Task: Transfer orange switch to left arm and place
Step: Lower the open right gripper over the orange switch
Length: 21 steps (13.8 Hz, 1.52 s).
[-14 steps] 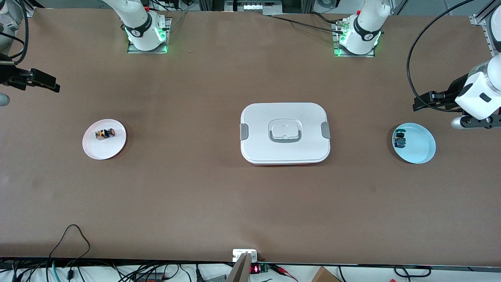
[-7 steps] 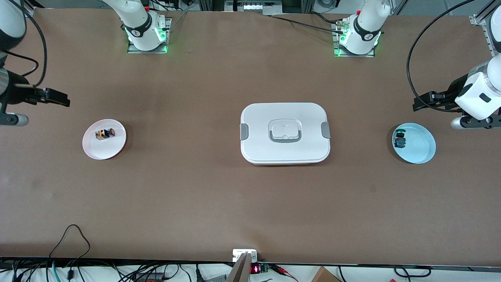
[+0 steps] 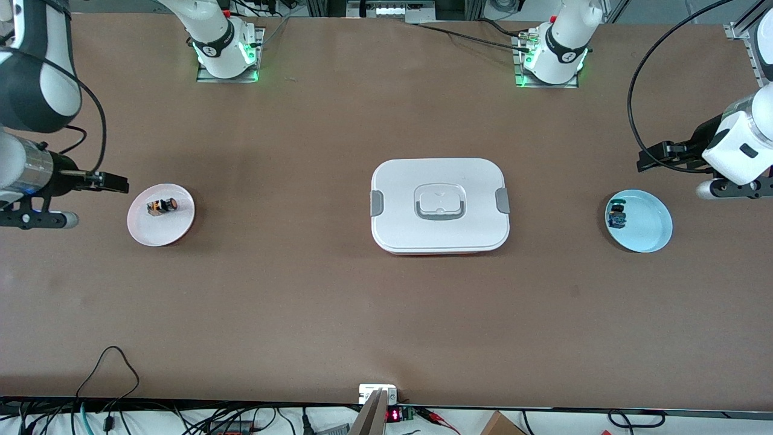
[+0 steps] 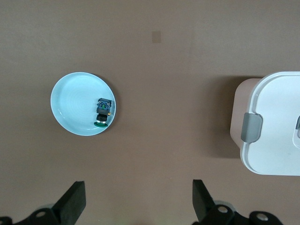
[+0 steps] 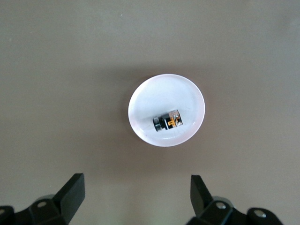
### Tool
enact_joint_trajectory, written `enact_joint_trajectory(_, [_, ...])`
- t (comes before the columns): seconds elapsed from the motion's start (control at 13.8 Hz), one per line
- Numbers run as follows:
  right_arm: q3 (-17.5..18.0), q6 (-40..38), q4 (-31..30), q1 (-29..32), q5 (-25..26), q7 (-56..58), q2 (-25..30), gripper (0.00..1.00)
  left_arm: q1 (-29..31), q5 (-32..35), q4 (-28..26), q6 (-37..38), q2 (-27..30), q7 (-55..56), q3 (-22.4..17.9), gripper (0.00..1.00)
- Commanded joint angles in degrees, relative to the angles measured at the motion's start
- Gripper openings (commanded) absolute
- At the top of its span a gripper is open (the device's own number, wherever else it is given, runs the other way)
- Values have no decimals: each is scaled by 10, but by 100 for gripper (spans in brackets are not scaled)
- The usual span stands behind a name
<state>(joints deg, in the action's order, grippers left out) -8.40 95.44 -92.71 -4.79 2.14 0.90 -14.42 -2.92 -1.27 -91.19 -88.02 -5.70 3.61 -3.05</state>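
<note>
Starting with the front view, the right gripper (image 3: 112, 180) hangs in the air at the right arm's end of the table, just beside the pale pink plate (image 3: 177, 229). The orange switch (image 3: 161, 206) lies on its side on that plate, apart from the fingers. The white box (image 3: 439, 205) sits closed in the middle of the table, well apart from both grippers. At the left arm's end, the left gripper (image 3: 655, 156) hangs above the table near the light blue plate (image 3: 649, 232), where a blue switch (image 3: 616, 215) rests near the rim. That arm waits.

Looking from the left wrist, the left gripper (image 4: 138, 204) has its fingers (image 4: 72, 201) spread wide with nothing between them. The light blue plate (image 4: 70, 110) and its blue switch (image 4: 103, 111) lie on the table ahead of the fingertips, untouched. One end of the box (image 4: 274, 140), with its grey side clip, shows off to one side of the fingers.

Looking from the right wrist, the right gripper (image 5: 136, 199) is also spread wide and empty. The pale pink plate (image 5: 145, 122) lies ahead of the fingers (image 5: 72, 194), roughly centred between them, and the orange switch (image 5: 168, 121) lies on it with its black cap and orange body both showing.
</note>
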Motion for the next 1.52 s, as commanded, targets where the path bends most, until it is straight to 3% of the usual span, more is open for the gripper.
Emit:
enact_joint_trajectory(0.0, [0,55,-63,14,3,2,12,100,-1,9,13,1,-5,-4,1,100])
enact_joint_trajectory(0.58, [0,285,-240,59,6,108,9,100,0,9,12,1,-5,-4,1,100])
enact_joint_trajectory(0.94, [0,342,-294,65,7,166,1,100,0,9,12,1,-5,-4,2,100])
enact_joint_trajectory(1.45, [0,383,-321,72,7,253,-19,100,0,9,12,1,-5,-4,2,100])
